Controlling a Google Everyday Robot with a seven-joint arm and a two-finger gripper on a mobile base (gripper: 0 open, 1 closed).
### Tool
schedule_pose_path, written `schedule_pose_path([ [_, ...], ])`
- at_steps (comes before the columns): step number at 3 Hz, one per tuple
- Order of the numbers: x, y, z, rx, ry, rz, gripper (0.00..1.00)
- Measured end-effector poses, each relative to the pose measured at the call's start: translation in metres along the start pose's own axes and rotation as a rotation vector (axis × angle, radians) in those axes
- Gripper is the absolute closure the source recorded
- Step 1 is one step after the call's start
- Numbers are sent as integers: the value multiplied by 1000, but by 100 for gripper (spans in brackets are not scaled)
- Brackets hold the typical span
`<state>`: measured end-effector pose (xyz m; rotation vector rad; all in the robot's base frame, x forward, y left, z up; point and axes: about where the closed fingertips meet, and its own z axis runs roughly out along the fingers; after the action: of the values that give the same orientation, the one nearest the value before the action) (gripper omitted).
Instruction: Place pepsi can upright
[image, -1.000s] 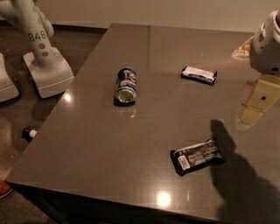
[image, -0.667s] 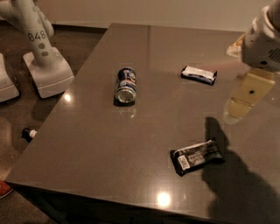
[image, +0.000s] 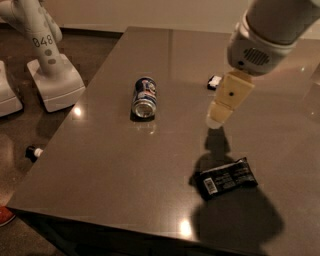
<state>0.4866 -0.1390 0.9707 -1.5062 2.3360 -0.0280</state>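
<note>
The pepsi can (image: 144, 97) lies on its side on the dark grey table (image: 100, 170), left of centre, its silver end facing the front. It is blue with red-and-white marks. My gripper (image: 218, 118) hangs above the table to the right of the can, well apart from it, and holds nothing that I can see. One cream finger (image: 229, 98) shows, pointing down and to the left. The arm's white-grey wrist fills the upper right.
A flat black snack packet (image: 226, 178) lies on the table in front of the gripper. Another packet (image: 214, 82) is partly hidden behind the finger. A white robot base (image: 50, 75) stands on the floor left of the table. A small dark object (image: 33, 152) lies on the floor.
The arm and gripper have moved left and further over the table, toward the can. They now cover most of the far packet. The can and the near packet have not moved.
</note>
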Motion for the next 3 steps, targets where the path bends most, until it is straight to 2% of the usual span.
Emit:
schedule_pose_path([
  [2, -60, -20, 43, 18, 94, 121, 0],
  [3, -86, -29, 63, 40, 132, 140, 0],
])
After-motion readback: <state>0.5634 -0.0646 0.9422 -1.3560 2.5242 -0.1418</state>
